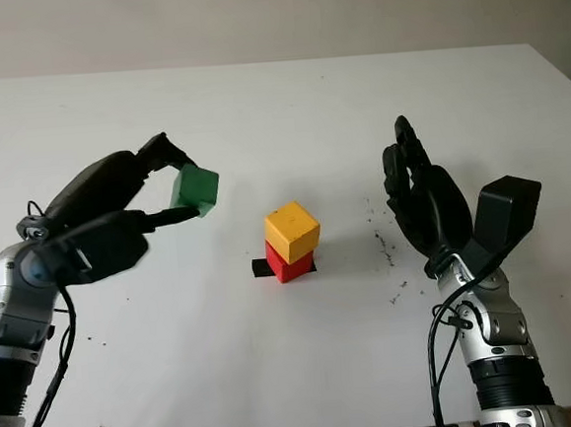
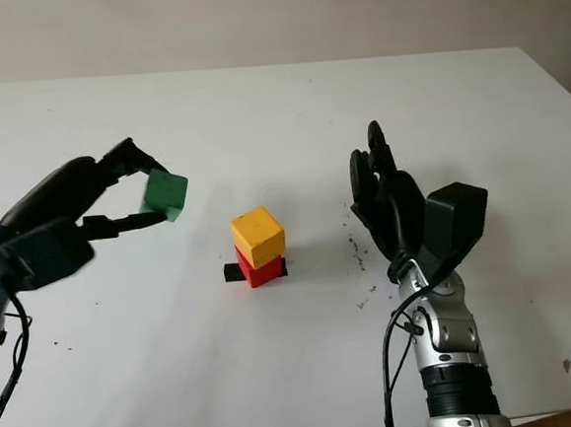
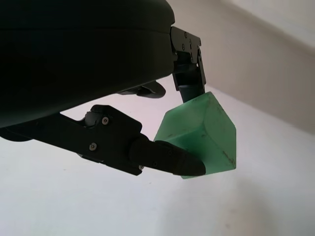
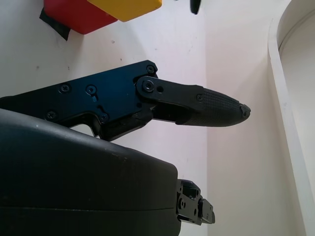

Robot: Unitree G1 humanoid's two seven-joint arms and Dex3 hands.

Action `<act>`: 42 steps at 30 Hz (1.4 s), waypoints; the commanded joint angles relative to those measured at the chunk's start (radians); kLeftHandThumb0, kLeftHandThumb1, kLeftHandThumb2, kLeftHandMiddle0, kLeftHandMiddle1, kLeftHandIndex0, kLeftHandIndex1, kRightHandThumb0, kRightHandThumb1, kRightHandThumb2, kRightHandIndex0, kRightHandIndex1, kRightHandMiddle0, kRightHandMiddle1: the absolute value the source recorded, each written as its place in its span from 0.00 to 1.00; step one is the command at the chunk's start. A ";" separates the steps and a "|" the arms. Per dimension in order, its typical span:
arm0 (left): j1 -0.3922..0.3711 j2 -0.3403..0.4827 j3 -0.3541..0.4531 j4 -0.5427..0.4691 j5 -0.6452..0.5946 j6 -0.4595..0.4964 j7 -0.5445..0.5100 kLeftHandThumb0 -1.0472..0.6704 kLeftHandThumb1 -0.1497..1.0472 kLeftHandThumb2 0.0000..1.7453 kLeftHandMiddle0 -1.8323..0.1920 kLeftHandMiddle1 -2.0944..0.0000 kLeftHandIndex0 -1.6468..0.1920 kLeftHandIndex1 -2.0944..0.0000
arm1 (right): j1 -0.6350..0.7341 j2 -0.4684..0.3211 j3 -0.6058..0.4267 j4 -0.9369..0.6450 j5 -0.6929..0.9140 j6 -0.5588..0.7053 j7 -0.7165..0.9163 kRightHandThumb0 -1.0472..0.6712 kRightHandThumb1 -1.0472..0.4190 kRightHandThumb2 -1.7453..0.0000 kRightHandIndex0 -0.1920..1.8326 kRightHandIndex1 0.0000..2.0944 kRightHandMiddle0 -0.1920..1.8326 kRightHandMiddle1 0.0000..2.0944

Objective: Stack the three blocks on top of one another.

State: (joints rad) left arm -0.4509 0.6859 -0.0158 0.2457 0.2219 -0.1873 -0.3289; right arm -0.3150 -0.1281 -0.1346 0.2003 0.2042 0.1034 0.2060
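Left of frame: left robot hand (image 1: 170, 188) raised above the bench (image 1: 257, 107), clamped on green block (image 1: 195, 188). Centre: yellow block (image 1: 292, 230) stacked atop red block (image 1: 288, 264). Right: right robot hand (image 1: 423, 198) open, holding nothing.

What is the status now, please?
Left robot hand shut on green block, in the air left of the stack. Yellow block sits on red block. Right robot hand open, right of stack.
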 commanded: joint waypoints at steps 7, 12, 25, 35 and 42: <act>-0.060 -0.016 0.080 -0.046 -0.168 0.087 -0.093 0.38 1.00 0.10 0.72 0.97 0.73 0.38 | 0.001 -0.001 0.002 -0.017 -0.001 -0.009 0.002 0.21 0.00 0.67 0.00 0.00 0.00 0.00; -0.055 -0.067 0.114 -0.074 -0.289 0.143 -0.128 0.37 1.00 0.08 0.71 0.97 0.70 0.39 | -0.003 0.000 0.010 -0.006 -0.005 -0.021 0.014 0.22 0.00 0.64 0.00 0.00 0.00 0.00; 0.000 -0.175 0.079 -0.209 -0.342 0.233 -0.149 0.32 1.00 0.11 0.79 0.99 0.70 0.35 | -0.005 0.004 0.019 -0.011 -0.016 -0.020 0.007 0.23 0.00 0.64 0.00 0.00 0.00 0.00; 0.076 -0.256 0.021 -0.327 -0.339 0.293 -0.149 0.33 1.00 0.12 0.82 0.98 0.70 0.34 | 0.007 0.002 0.022 -0.020 -0.018 -0.020 0.003 0.23 0.00 0.63 0.00 0.00 0.00 0.00; 0.196 -0.315 0.009 -0.447 -0.323 0.334 -0.084 0.33 1.00 0.13 0.82 0.98 0.72 0.31 | 0.007 0.011 0.022 -0.023 -0.016 -0.013 -0.009 0.22 0.00 0.64 0.00 0.00 0.00 0.00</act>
State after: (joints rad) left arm -0.2697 0.3791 -0.0054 -0.1699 -0.0997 0.1414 -0.4207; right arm -0.3121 -0.1212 -0.1145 0.1996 0.1909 0.0925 0.1999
